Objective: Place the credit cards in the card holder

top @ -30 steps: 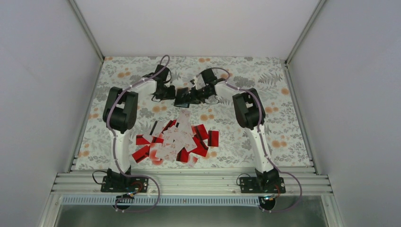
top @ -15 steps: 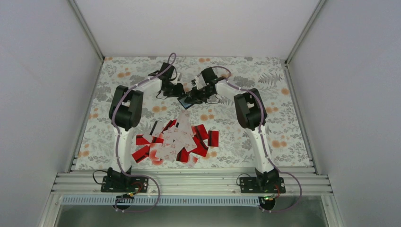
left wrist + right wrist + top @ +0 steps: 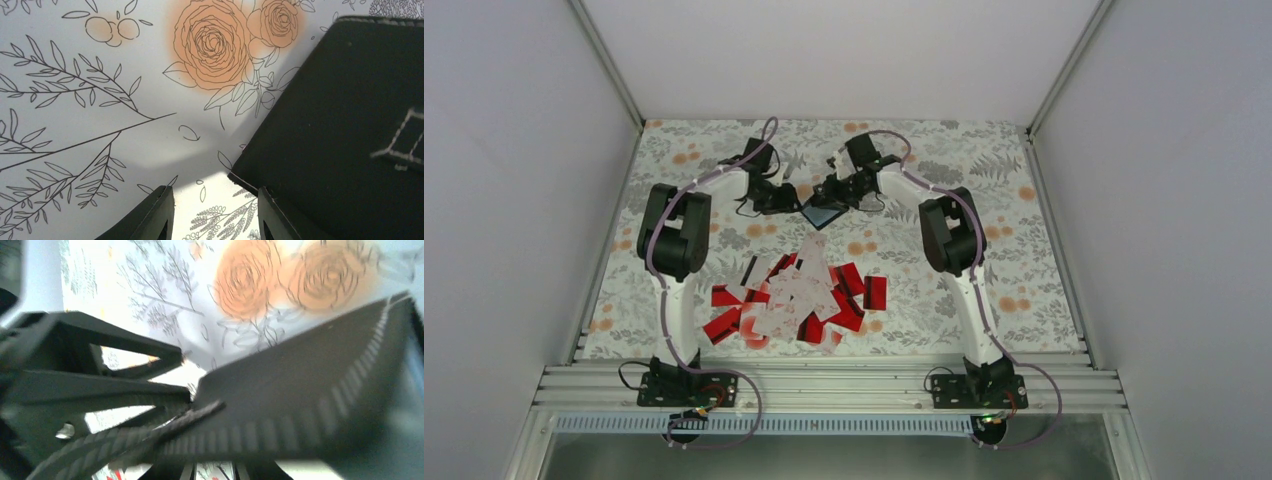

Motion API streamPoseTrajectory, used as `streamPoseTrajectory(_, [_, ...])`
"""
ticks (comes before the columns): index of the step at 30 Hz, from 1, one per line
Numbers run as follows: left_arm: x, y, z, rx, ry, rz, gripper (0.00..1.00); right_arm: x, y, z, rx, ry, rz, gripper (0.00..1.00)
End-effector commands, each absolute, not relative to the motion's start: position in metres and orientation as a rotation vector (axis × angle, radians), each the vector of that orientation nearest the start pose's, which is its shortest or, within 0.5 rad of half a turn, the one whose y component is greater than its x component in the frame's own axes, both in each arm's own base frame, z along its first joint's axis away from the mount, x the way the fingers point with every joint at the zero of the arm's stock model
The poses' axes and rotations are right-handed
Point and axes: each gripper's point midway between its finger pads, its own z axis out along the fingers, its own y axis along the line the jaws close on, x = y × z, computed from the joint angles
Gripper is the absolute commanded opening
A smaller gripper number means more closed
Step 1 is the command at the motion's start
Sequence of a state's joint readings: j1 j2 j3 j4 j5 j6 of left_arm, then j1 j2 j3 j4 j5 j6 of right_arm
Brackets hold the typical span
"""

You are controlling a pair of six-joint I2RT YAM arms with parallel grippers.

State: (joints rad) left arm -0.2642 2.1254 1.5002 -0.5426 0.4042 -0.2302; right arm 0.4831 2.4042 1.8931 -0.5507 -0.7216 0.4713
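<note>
Card holder (image 3: 821,213) at far centre of desk (image 3: 1024,270), right fingers (image 3: 834,196) slightly apart at its edge. Left fingers (image 3: 155,215) open, empty, just beside it. Credit cards (image 3: 794,295) piled nearer. Holder-opening step judged in hand; flap to be caught next.

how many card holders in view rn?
1. The card holder is at the far middle of the table, between the left gripper and right gripper, beyond the credit cards. The pile could hide another.

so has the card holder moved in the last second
yes: in the top view the card holder has shifted slightly right relative to the unmoved pile of credit cards, and it has turned so its pale inside now shows
</note>
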Motion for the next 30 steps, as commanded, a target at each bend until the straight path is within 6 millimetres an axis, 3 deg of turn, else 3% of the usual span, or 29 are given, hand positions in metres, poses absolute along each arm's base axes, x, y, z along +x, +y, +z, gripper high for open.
streamPoseTrajectory(1, [0.449, -0.189, 0.018, 0.173, 2.800, -0.757, 0.44, 0.462, 0.363, 0.063, -0.258, 2.706, 1.163, 0.19])
streamPoseTrajectory(10, [0.454, -0.202, 0.017, 0.217, 2.793, -0.889, 0.43, 0.479, 0.368, 0.065, -0.235, 2.679, 1.134, 0.19])
streamPoseTrajectory(21, [0.414, -0.228, 0.048, 0.304, 2.721, -1.224, 0.43, 0.489, 0.364, 0.040, -0.201, 2.711, 1.132, 0.19])
streamPoseTrajectory(25, [0.396, -0.221, 0.059, 0.304, 2.727, -1.202, 0.43, 0.489, 0.363, 0.029, -0.212, 2.730, 1.150, 0.20])
streamPoseTrajectory(30, [0.389, -0.200, 0.091, 0.305, 2.697, -0.989, 0.44, 0.480, 0.366, 0.020, -0.252, 2.761, 1.190, 0.20])
